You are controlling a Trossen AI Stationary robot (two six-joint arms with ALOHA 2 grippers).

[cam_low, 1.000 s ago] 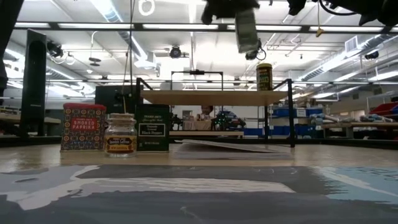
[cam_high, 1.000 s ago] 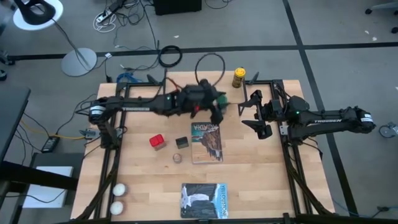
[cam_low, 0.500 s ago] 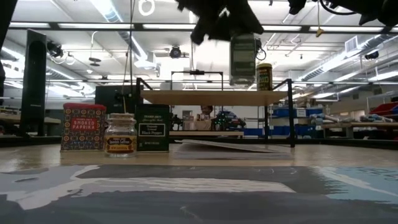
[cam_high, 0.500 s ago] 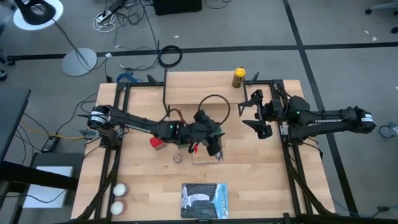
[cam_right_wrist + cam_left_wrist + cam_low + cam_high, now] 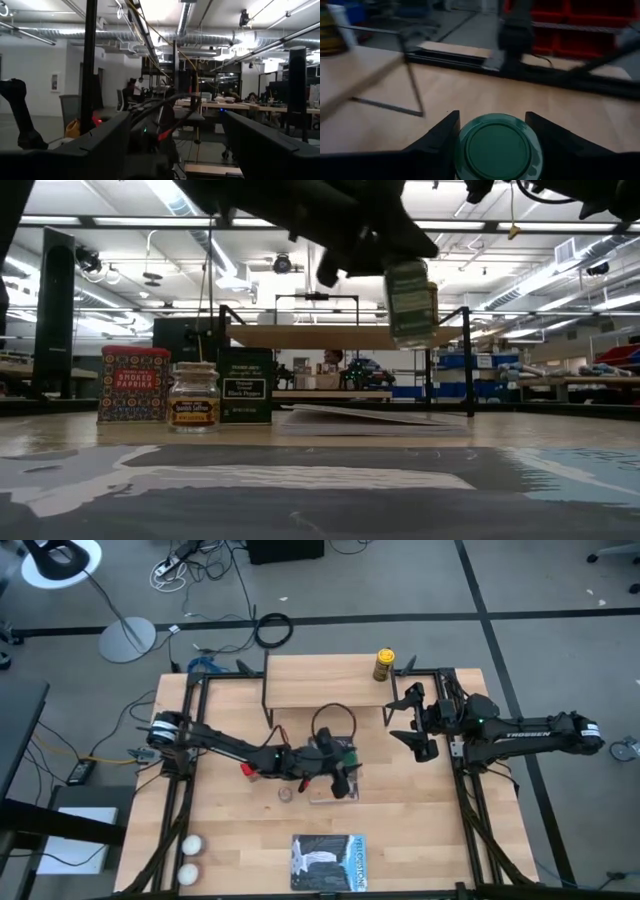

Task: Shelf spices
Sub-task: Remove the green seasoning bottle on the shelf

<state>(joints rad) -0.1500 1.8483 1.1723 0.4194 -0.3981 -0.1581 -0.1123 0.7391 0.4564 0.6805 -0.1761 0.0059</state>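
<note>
Two arms worked above the table (image 5: 420,830). The left arm stretched across the middle, its left hand (image 5: 343,764) clamped on the green jar (image 5: 494,148), one finger (image 5: 442,136) pressed on each side under the lid. In the low view the jar (image 5: 410,302) hung tilted in the air, in front of the shelf (image 5: 345,336), where the yellow-lidded jar (image 5: 383,664) stood. The right hand (image 5: 412,723) waited at the table's right edge with fingers spread wide, holding nothing. The red tin (image 5: 134,384), tiny pale jar (image 5: 194,396) and dark square tin (image 5: 246,387) stood in a row on the table.
</note>
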